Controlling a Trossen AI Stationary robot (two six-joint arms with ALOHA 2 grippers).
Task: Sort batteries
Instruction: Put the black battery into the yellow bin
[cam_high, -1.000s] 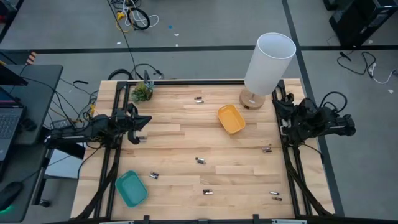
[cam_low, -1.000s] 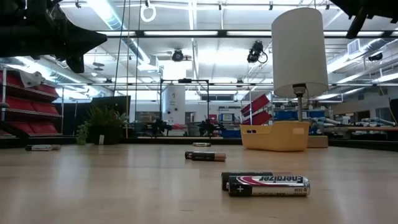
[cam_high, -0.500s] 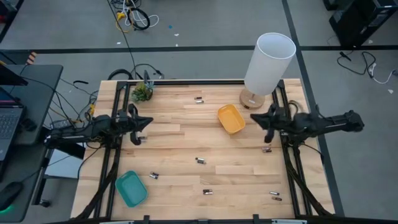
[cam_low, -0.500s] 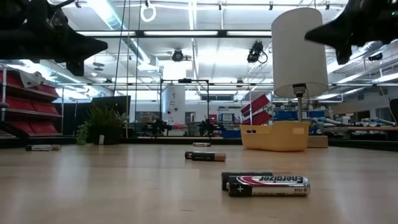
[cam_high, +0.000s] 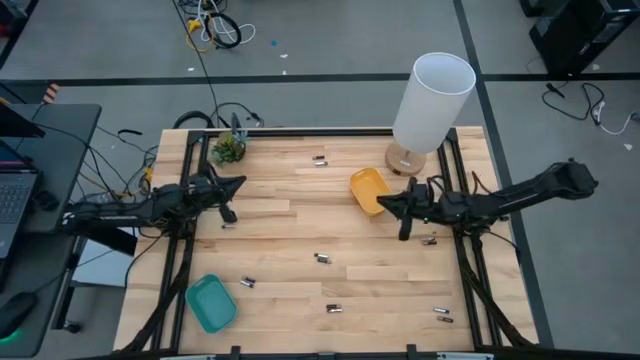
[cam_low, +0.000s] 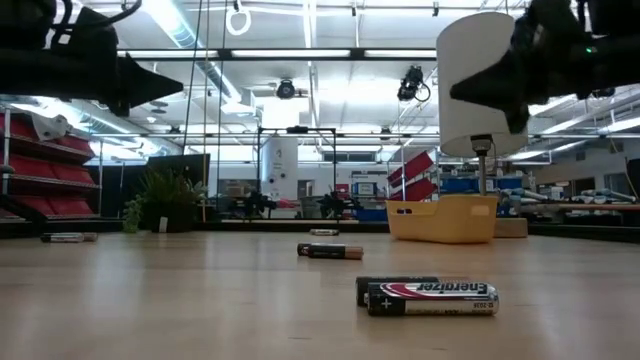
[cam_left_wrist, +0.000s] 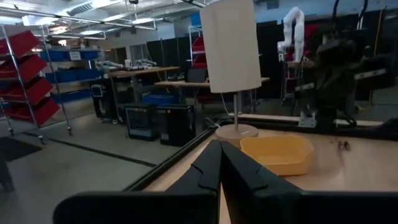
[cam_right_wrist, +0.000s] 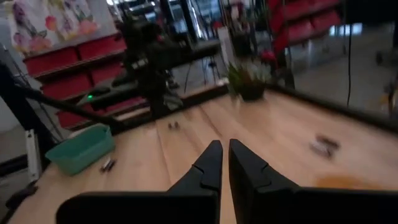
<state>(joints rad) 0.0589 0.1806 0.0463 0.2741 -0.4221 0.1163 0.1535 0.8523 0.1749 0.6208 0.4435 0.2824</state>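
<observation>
1. Pale wooden planks make up the table (cam_high: 300, 230), which stands on a grey floor with cables trailing off behind it.
2. Over the table's left side hangs the left gripper (cam_high: 236, 184), fingers pressed together and holding nothing; its wrist view shows the two dark fingers (cam_left_wrist: 208, 168) meeting at a point.
3. Just below that gripper's tip lies one of the batteries (cam_high: 228, 223), and a small potted plant (cam_high: 229, 149) stands a little beyond it near the far edge.
4. From the right side the right gripper (cam_high: 383, 205) reaches in over the table, jaws nearly closed and empty, its tip right beside the yellow tray (cam_high: 371, 191).
5. Behind that gripper stands a white lamp (cam_high: 432, 100) on a round wooden base.
6. Near the right gripper's arm a battery (cam_high: 430, 240) rests by the table's right edge; another (cam_high: 322, 258) lies toward the middle, well apart from both grippers.
7. More batteries are scattered toward the near edge, one pair (cam_low: 428, 294) lying side by side close to the low camera.
8. A teal tray (cam_high: 211, 302) sits at the near left corner, well apart from the left gripper.
</observation>
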